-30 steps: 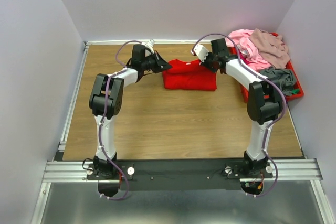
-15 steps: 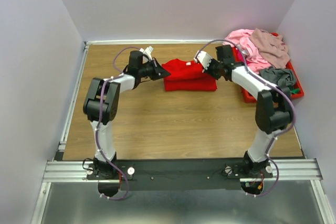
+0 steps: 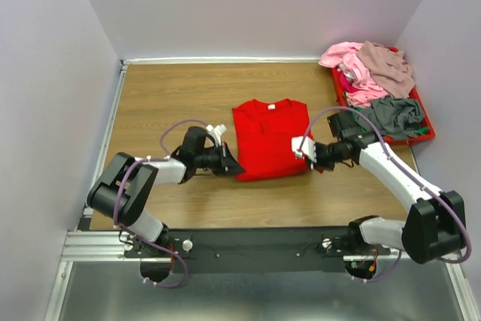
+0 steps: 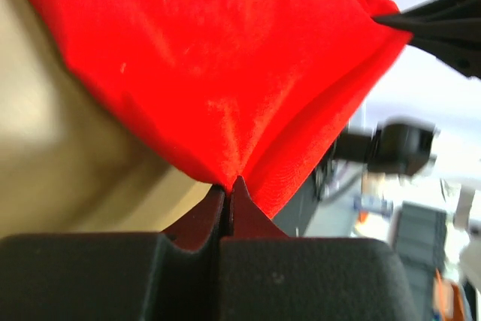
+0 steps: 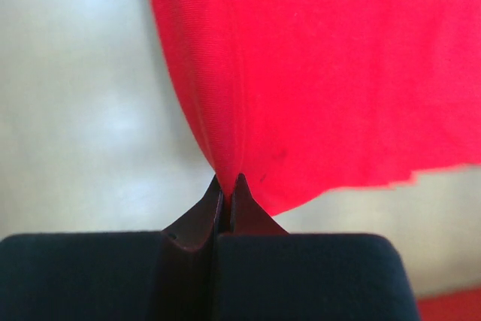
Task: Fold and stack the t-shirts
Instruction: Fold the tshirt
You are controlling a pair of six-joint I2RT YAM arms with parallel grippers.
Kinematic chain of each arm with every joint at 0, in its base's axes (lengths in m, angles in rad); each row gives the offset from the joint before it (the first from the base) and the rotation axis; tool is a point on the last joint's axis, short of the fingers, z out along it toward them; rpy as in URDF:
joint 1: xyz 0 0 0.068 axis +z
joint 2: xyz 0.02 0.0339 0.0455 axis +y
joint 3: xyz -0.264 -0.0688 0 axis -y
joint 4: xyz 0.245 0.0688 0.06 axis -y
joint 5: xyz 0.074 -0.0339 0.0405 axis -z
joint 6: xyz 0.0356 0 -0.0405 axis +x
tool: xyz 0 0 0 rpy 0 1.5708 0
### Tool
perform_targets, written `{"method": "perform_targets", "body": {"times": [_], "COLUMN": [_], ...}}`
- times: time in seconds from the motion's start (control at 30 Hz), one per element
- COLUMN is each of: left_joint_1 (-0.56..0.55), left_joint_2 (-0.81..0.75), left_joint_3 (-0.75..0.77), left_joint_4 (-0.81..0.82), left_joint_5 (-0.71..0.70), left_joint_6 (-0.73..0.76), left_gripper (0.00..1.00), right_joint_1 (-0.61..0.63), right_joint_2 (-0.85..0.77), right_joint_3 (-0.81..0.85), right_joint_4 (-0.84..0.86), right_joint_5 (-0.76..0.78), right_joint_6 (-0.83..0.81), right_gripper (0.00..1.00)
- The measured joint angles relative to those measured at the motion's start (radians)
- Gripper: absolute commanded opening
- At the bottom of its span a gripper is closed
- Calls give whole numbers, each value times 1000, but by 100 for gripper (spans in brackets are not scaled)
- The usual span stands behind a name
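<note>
As the red t-shirt (image 3: 268, 139) was laid out on the middle of the table (image 3: 165, 95), collar away from the arms and hem toward them, it was held at both near corners at once. At the left, the left gripper (image 3: 228, 165) was brought low over the wood and its jaws were closed completely on the shirt's near-left corner; in the left wrist view the cloth (image 4: 225, 58) was seen gathered to a point exactly where the jaws met (image 4: 229, 188), with no gap left between them. The body of the shirt was spread flat between the two arms, its sides apparently already turned in so that a narrow panel was formed. At the right, the right gripper (image 3: 310, 150) was likewise clamped fully on the near-right corner, the fabric (image 5: 338, 73) being nipped at the jaw tips (image 5: 228, 184). This paired hold was judged to be chosen so that the hem could be carried evenly toward the arms without one side lagging or creasing. Further right, at the table's far edge, the red tray (image 3: 428, 134) was loaded with the pink t-shirt (image 3: 347, 58), the mauve-beige t-shirt (image 3: 385, 65) and the grey t-shirt (image 3: 391, 114), heaped unfolded. No folded stack was to be seen, so the task was judged to be at an early stage.
</note>
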Motion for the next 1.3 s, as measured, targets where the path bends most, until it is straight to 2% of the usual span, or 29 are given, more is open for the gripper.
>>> {"method": "perform_targets", "body": {"times": [0.13,0.27,0.3,0.37,0.4,0.43,0.47,0.5,0.6,0.7,0.77,0.8,0.9,1.1,1.3], "left_joint_1": [-68,-82,-82,-82,-82,-82,-84,-84,-79,-76,-76,-76,-75,-83,-83], "left_joint_2": [-50,-80,-85,-117,-137,-159,-194,-217,-330,-425,-445,-448,-446,-362,-224], "left_joint_3": [-77,-114,-116,-116,-116,-116,-115,-112,-83,35,124,164,213,178,187], "left_joint_4": [-3,-4,-6,-33,-50,-60,-85,-107,-249,-402,-471,-495,-537,-601,-543], "left_joint_5": [-1,-8,-10,-14,-17,-19,-23,-27,-73,-144,-189,-212,-243,-266,-299], "left_joint_6": [-23,-40,-42,-41,-38,-36,-25,-14,53,167,249,294,375,424,422], "left_gripper": [0,0,3,10,21,26,40,45,56,59,59,60,60,56,56], "right_joint_1": [6,11,11,12,13,13,13,13,10,10,10,10,10,-1,-83], "right_joint_2": [-75,-122,-127,-134,-136,-137,-140,-142,-145,-144,-144,-143,-138,-117,127], "right_joint_3": [-101,-158,-170,-191,-201,-206,-212,-217,-229,-232,-232,-230,-208,-67,93], "right_joint_4": [-130,-168,-169,-168,-167,-167,-167,-169,-182,-191,-194,-198,-212,-209,-82], "right_joint_5": [-31,-39,-39,-40,-40,-41,-41,-36,8,25,40,48,77,139,86], "right_joint_6": [-81,-126,-135,-149,-156,-160,-164,-166,-174,-189,-196,-192,-181,-87,177], "right_gripper": [0,1,0,1,0,0,0,1,11,60,77,81,84,85,85]}}
